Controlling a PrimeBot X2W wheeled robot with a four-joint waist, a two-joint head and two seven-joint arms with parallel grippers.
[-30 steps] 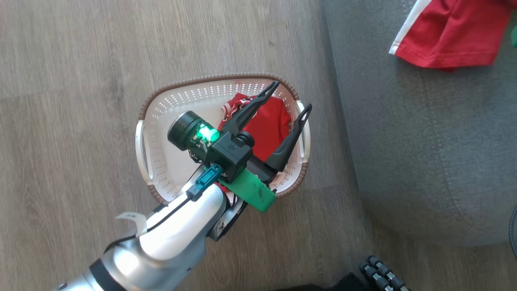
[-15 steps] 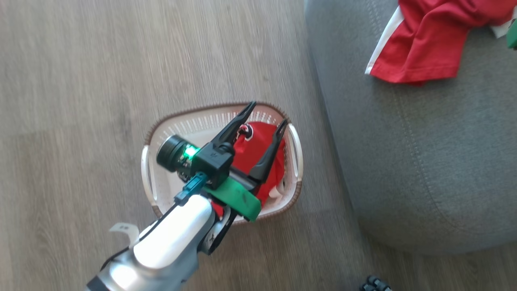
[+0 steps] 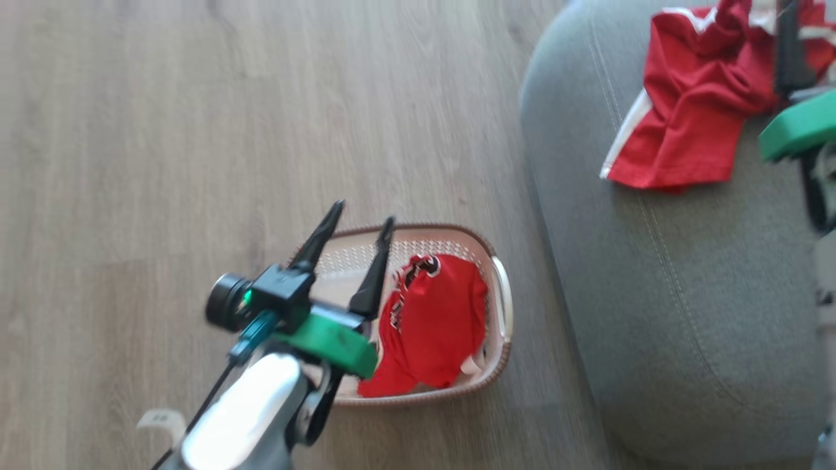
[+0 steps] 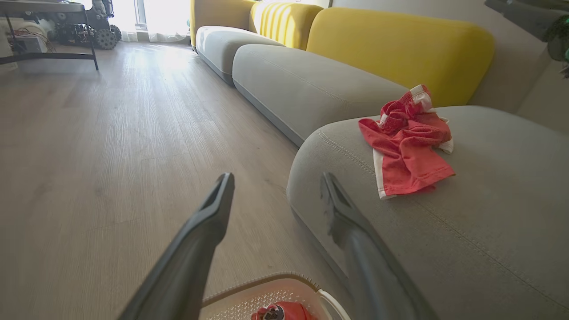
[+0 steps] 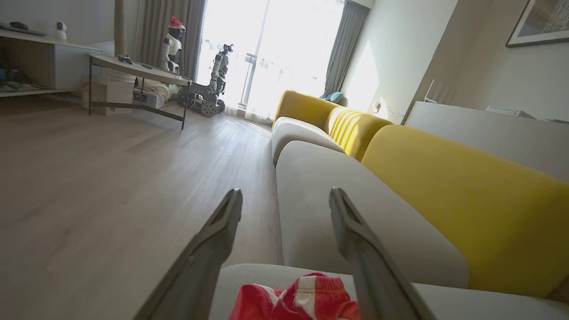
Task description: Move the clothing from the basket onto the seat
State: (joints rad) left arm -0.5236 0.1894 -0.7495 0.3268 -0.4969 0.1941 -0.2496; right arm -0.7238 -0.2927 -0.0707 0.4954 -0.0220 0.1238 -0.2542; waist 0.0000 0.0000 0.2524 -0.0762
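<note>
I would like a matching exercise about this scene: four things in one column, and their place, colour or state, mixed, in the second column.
Things:
1. lettered red garment
2. striped red garment
3. left gripper
4. sofa backrest

Descriptions:
a. yellow
b. lying on the grey seat
c. open, holding nothing
d. inside the basket

Pairs: 1-d, 2-b, 3-c, 4-a.

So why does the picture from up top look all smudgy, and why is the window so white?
Head view: everything is soft and smeared, the basket and the floor alike, likely motion blur. Right wrist view: the window is blown out white by daylight, and the near floor looks dim. Left wrist view: sharper, with glare on the far floor.
</note>
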